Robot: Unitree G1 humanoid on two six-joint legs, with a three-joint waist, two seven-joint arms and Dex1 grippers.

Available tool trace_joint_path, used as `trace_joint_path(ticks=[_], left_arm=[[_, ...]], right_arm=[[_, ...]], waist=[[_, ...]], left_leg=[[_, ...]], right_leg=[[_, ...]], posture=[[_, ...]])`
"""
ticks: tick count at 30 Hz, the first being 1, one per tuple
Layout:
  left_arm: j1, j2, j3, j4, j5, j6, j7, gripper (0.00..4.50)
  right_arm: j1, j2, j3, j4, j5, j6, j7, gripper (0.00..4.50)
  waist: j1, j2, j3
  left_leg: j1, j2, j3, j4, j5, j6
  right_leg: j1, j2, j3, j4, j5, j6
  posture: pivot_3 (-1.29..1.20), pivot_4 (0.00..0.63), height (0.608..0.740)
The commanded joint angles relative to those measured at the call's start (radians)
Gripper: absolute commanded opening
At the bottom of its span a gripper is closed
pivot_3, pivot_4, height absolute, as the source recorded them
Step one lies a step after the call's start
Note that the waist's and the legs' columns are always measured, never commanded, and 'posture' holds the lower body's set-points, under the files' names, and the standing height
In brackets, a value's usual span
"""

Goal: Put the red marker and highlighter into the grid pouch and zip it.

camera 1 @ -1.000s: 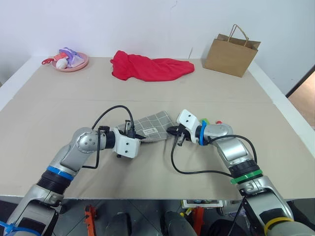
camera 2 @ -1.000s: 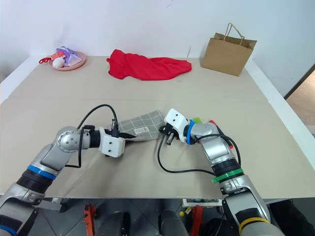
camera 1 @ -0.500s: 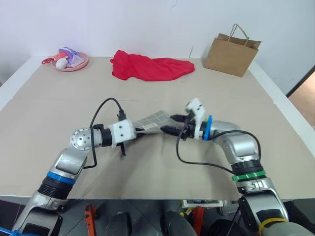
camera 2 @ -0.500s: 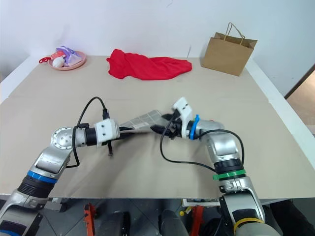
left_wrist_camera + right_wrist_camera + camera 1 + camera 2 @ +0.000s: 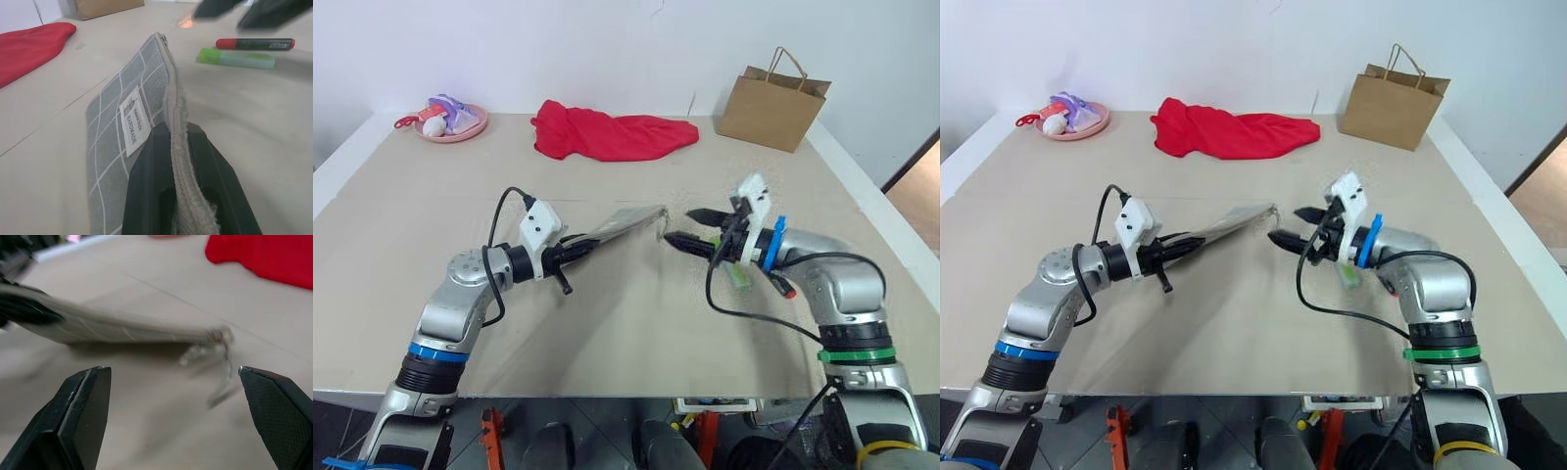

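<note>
The left gripper (image 5: 590,244) now holds the grid pouch (image 5: 628,223) lifted off the table, turned edge-up. The right gripper (image 5: 690,226) has opened, let go and drawn back rightward, uncovering the highlighter (image 5: 236,58) and red marker (image 5: 255,43).

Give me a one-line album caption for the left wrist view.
Left gripper pinching the grid pouch by its zipper edge, red marker and highlighter lying beyond.
</note>
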Motion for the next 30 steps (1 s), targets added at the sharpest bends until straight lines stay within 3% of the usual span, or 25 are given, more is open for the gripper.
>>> trace_joint_path(ticks=[1, 17, 20, 27, 28, 30], left_arm=[[-0.016, 0.014, 0.024, -0.042, -0.018, -0.001, 0.002, 0.0], [0.014, 0.021, 0.007, -0.056, -0.013, -0.03, -0.003, 0.0], [0.023, 0.02, 0.005, -0.058, -0.011, -0.037, 0.0, 0.0], [0.043, 0.023, 0.005, -0.065, -0.011, -0.044, 0.0, 0.0], [0.045, 0.023, 0.005, -0.066, -0.011, -0.045, 0.0, 0.0], [0.046, 0.022, 0.004, -0.065, -0.012, -0.046, 0.0, 0.0]], right_arm=[[-0.04, 0.021, 0.014, 0.044, -0.046, -0.065, -0.033, 4.49], [-0.171, 0.119, 0.065, 0.335, -0.165, -0.212, -0.063, 4.49], [-0.172, 0.121, 0.061, 0.335, -0.159, -0.215, -0.048, 3.79], [-0.154, 0.124, 0.071, 0.316, -0.161, -0.218, -0.019, 0.44], [-0.151, 0.125, 0.073, 0.315, -0.164, -0.217, -0.02, 0.1], [-0.149, 0.124, 0.08, 0.312, -0.173, -0.218, -0.02, 0.1]], waist=[[0.0, 0.0, 0.0], [0.0, 0.0, 0.0], [0.0, 0.0, 0.0], [0.0, 0.0, 0.0], [0.0, 0.0, 0.0], [0.0, 0.0, 0.0]], left_leg=[[0.0, 0.0, 0.0, 0.0, 0.0, 0.0], [-0.001, -0.001, 0.0, -0.001, 0.0, 0.0], [-0.001, -0.001, 0.0, -0.001, 0.0, 0.0], [-0.001, 0.0, -0.001, -0.001, 0.0, 0.0], [-0.001, 0.0, -0.001, -0.001, 0.0, 0.0], [-0.001, 0.0, -0.001, -0.001, 0.0, 0.0]], right_leg=[[0.0, 0.0, 0.0, 0.0, 0.0, 0.0], [0.0, -0.001, -0.001, 0.0, 0.002, -0.005], [0.0, -0.001, -0.001, 0.0, 0.002, -0.005], [0.0, 0.0, -0.001, 0.0, 0.003, -0.006], [0.0, 0.0, -0.001, 0.0, 0.003, -0.006], [0.0, 0.0, -0.001, 0.0, 0.003, -0.006]], posture=[[0.0, 0.15, 0.74], [0.0, 0.15, 0.74], [0.0, 0.15, 0.74], [0.0, 0.15, 0.74], [0.0, 0.15, 0.74], [0.0, 0.15, 0.74]])
